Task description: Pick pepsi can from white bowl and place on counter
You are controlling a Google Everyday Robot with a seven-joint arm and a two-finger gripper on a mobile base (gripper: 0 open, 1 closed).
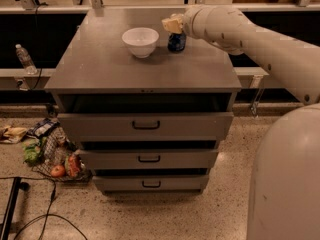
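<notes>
The pepsi can (pixel 176 42), dark blue, stands upright on the grey counter (pixel 110 64), just right of the white bowl (pixel 140 41). A small gap separates can and bowl. The bowl sits upright at the back middle of the counter, and nothing shows inside it. My gripper (pixel 172 25) is directly over the can's top and hides it. The arm reaches in from the right.
A clear plastic bottle (pixel 24 58) stands on the ledge to the left. A wire basket of groceries (pixel 55 156) and cables (pixel 47 211) lie on the floor at left. The top drawer (pixel 146 125) stands slightly out. My own body (pixel 285 184) fills the lower right.
</notes>
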